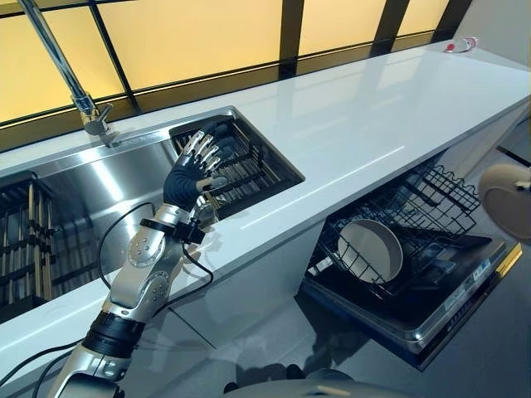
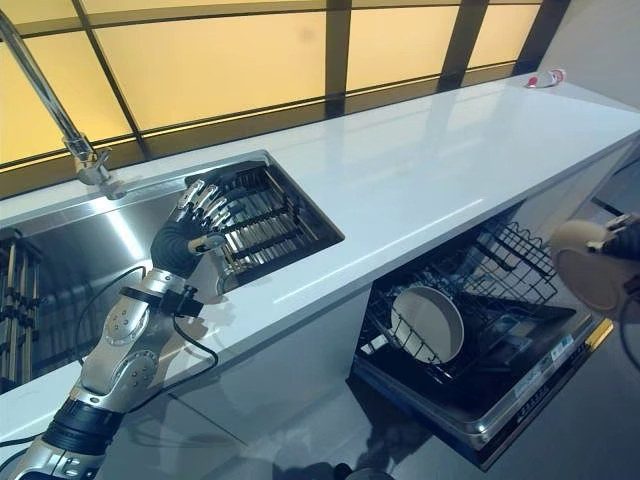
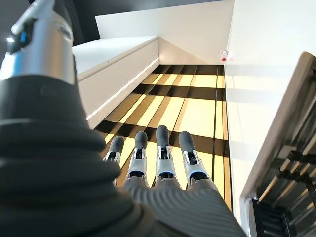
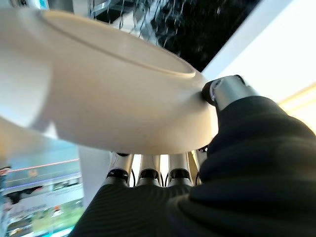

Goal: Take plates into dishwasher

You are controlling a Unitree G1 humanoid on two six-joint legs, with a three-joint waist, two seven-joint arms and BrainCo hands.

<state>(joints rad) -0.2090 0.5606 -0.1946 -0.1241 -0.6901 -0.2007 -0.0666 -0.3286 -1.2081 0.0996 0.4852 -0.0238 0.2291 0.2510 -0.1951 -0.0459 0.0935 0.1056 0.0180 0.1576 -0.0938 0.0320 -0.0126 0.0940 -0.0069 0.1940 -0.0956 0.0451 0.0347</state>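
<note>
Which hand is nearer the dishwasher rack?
Right. The right hand, holding a plate, is beside the dishwasher rack; the left hand is over the sink's drying rack, well away.

Kitchen: sink [image 1: 99,186], dishwasher [image 1: 415,290], countertop [image 1: 373,116].

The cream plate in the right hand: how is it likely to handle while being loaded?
The cream plate looks rigid and glazed, so probably slippery and breakable. The right hand grips its rim with thumb over, fingers beneath; it may tilt. Likely needs edge-on slotting in the dishwasher rack.
</note>
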